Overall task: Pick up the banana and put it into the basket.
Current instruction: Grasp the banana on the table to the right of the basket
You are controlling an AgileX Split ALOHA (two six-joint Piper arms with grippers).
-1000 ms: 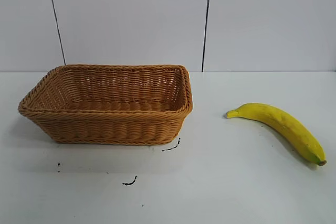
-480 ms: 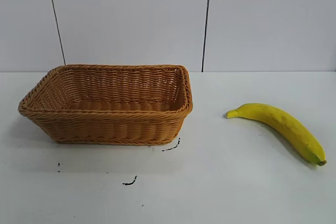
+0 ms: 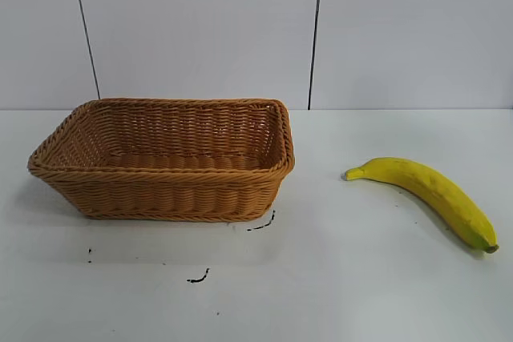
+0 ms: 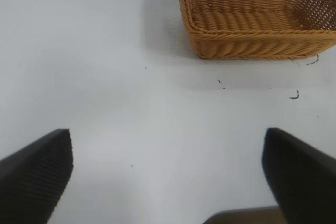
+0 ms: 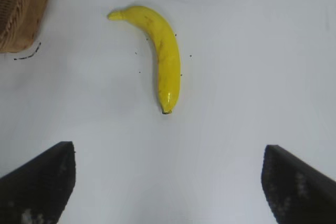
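The yellow banana (image 3: 429,191) lies flat on the white table at the right, its stem toward the basket. It also shows in the right wrist view (image 5: 160,51). The light-brown wicker basket (image 3: 164,195) stands at the left and is empty; it shows in the left wrist view (image 4: 252,45) too, and one of its corners shows in the right wrist view (image 5: 21,9). My right gripper (image 5: 168,182) is open and empty, above the table, short of the banana's tip. My left gripper (image 4: 168,177) is open and empty, well away from the basket. Neither gripper shows in the exterior view.
The white table (image 3: 345,278) carries a few small black marks (image 3: 198,278) in front of the basket. A white panelled wall (image 3: 240,30) with dark seams stands behind the table.
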